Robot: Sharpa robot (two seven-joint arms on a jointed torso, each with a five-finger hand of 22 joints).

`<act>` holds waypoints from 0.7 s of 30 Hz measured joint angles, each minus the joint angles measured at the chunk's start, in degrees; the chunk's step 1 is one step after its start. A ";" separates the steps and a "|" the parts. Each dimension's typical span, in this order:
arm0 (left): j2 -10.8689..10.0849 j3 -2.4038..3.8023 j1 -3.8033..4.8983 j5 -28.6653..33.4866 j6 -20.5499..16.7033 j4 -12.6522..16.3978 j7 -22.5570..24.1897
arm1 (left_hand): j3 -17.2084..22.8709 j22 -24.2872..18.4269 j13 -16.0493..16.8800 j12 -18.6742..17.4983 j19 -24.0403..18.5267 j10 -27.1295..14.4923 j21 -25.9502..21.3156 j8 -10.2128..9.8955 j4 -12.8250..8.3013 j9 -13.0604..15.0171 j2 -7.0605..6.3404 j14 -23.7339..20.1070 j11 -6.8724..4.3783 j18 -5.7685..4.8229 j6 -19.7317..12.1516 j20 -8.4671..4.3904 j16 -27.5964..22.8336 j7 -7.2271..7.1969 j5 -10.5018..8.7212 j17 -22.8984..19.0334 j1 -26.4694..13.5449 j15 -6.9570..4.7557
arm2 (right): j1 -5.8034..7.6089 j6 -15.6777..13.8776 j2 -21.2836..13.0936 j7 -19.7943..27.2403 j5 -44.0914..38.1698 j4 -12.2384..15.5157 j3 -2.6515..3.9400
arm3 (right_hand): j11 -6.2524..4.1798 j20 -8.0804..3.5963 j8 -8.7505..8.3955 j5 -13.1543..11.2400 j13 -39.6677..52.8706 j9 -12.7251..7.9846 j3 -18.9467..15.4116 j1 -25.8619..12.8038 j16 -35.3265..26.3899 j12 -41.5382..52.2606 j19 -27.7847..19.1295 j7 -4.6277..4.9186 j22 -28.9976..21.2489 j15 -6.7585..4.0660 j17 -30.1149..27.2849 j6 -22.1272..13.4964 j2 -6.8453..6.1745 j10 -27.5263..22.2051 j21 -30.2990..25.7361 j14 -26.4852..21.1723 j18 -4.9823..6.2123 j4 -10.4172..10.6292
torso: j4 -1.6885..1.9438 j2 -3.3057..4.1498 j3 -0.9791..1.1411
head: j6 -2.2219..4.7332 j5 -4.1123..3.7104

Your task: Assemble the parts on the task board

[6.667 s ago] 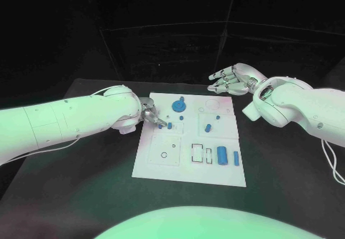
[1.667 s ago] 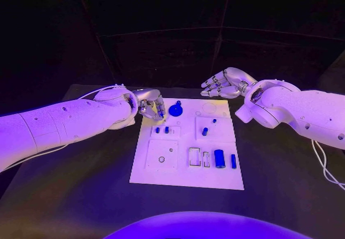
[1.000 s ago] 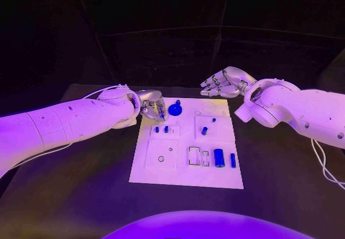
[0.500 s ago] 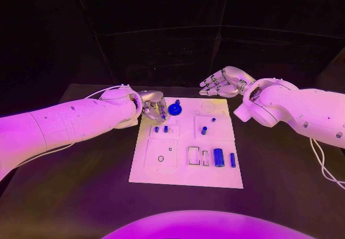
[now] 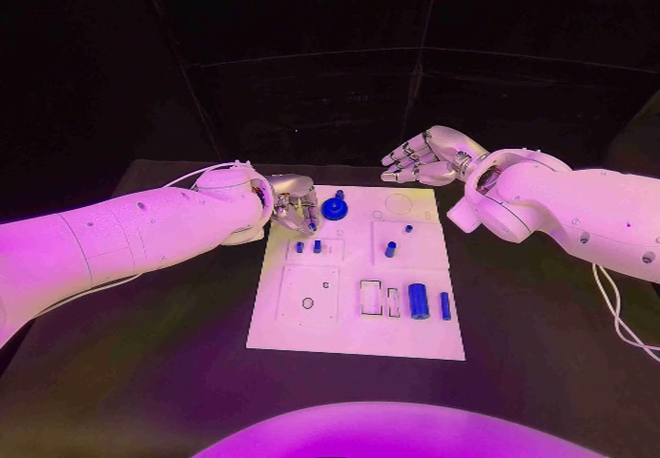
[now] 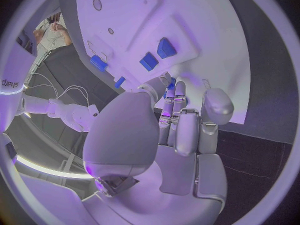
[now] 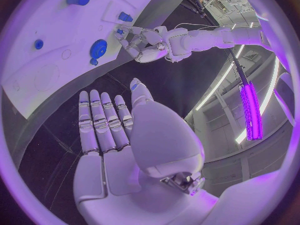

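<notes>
Centrally on the black table (image 5: 165, 382) lies the white task board (image 5: 323, 329), with the blue parts spread over it: a round disc-shaped part (image 5: 335, 210) with a knob at the far left, two small pegs (image 5: 308, 246) just nearer than it, a short peg (image 5: 389, 249) and a tiny one (image 5: 407, 229) on the raised square to the right, and a thick cylinder (image 5: 418, 301) beside a thin bar (image 5: 444, 305) at the near right. Over the board's far left edge, the left hand (image 5: 290, 202) hangs with its fingers (image 6: 174, 110) curled together and pointing down at the board, just left of the disc; whether they touch or pinch anything I cannot tell. Beyond the board's far right corner, the right hand (image 5: 429, 157) hovers clear of the board, palm open, fingers (image 7: 100, 117) straight and slightly apart, holding nothing.
</notes>
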 measured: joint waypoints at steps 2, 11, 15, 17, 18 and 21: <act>0.03 0.00 0.00 -0.06 0.07 0.00 -0.07 | 0.00 0.00 0.00 0.00 0.00 0.00 0.00 0.00 0.00 -0.01 0.00 0.00 0.00 0.01 0.00 0.00 0.00 0.00 0.00 -0.05 0.00 0.00 | 0.00 0.01 0.00 0.00 0.00 0.00 0.00 | 0.00 0.00 0.00 0.00 0.00 0.00 0.00 0.00 0.00 0.00 0.00 0.00 0.00 0.00 0.00 0.00 0.00 0.00 0.00 0.00 0.00 0.00 | 0.00 -0.01 0.00 | 0.01 0.00; 0.36 -0.03 -0.01 -0.30 0.27 -0.07 -0.16 | 0.00 0.05 0.06 -0.72 -0.01 0.00 0.00 -0.88 0.00 -0.14 -0.63 0.00 0.00 0.00 -0.83 0.01 0.00 0.40 -0.22 -0.12 -0.63 0.00 | 0.00 0.03 0.01 0.02 0.00 0.01 0.00 | 0.00 0.00 0.00 0.00 0.00 0.00 0.00 0.00 0.00 0.00 0.00 0.00 -0.06 0.00 0.00 0.41 0.00 0.00 -0.23 0.00 0.00 0.00 | 0.00 -0.01 0.00 | 0.10 0.00; 0.44 -0.04 -0.03 -0.36 0.26 -0.09 -0.15 | 0.00 0.10 0.06 -0.72 -0.01 0.20 0.00 -0.88 0.00 -0.14 -0.63 0.00 0.20 0.00 -0.83 0.02 0.00 0.40 -0.22 -0.12 -0.63 0.00 | 0.00 0.04 0.05 0.02 0.00 0.01 0.00 | 0.00 0.00 0.00 0.00 0.00 0.00 0.00 0.00 0.00 0.00 0.00 0.00 -0.05 0.00 0.00 0.41 0.00 0.00 -0.23 0.00 0.00 0.00 | 0.00 -0.01 0.01 | 0.10 0.00; 0.47 -0.04 -0.03 -0.39 0.23 -0.10 -0.14 | 0.00 0.11 0.06 -0.72 -0.01 0.21 0.00 -0.88 0.00 -0.14 -0.63 0.00 0.21 0.00 -0.83 0.02 0.00 0.40 -0.22 -0.12 -0.63 0.00 | 0.00 0.04 0.06 0.02 0.00 0.01 0.00 | 0.00 0.00 0.00 0.00 0.00 0.00 0.00 0.00 0.00 0.00 0.00 0.00 -0.05 0.00 0.00 0.41 0.00 0.00 -0.23 0.00 0.01 0.00 | 0.00 -0.01 0.01 | 0.10 -0.03; 0.48 -0.04 -0.03 -0.40 0.21 -0.10 -0.13 | 0.00 0.11 0.05 -0.72 -0.02 0.21 0.00 -0.88 0.00 -0.13 -0.63 0.00 0.21 0.00 -0.83 0.02 0.00 0.40 -0.22 -0.12 -0.63 0.00 | 0.00 0.04 0.07 0.03 0.00 0.00 0.00 | 0.00 0.00 0.00 0.00 0.00 0.00 0.00 0.00 0.00 0.00 0.00 0.00 -0.05 0.00 0.00 0.41 0.00 0.00 -0.23 0.00 0.00 0.00 | 0.00 -0.01 0.01 | 0.10 -0.05; 0.54 -0.05 -0.05 -0.42 0.15 -0.10 -0.11 | 0.00 0.22 0.10 -0.96 -0.02 0.21 0.00 -1.28 0.00 -0.20 -0.63 0.00 0.21 0.00 -1.05 0.02 0.00 0.62 -0.22 -0.12 -0.63 0.00 | 0.00 0.05 0.08 0.03 0.00 -0.01 0.00 | 0.00 0.00 0.00 0.00 0.00 0.00 0.00 0.00 0.00 0.00 0.00 0.00 -0.05 0.00 0.00 0.41 0.00 0.00 -0.23 0.00 0.00 0.00 | 0.00 -0.01 0.01 | 0.10 -0.08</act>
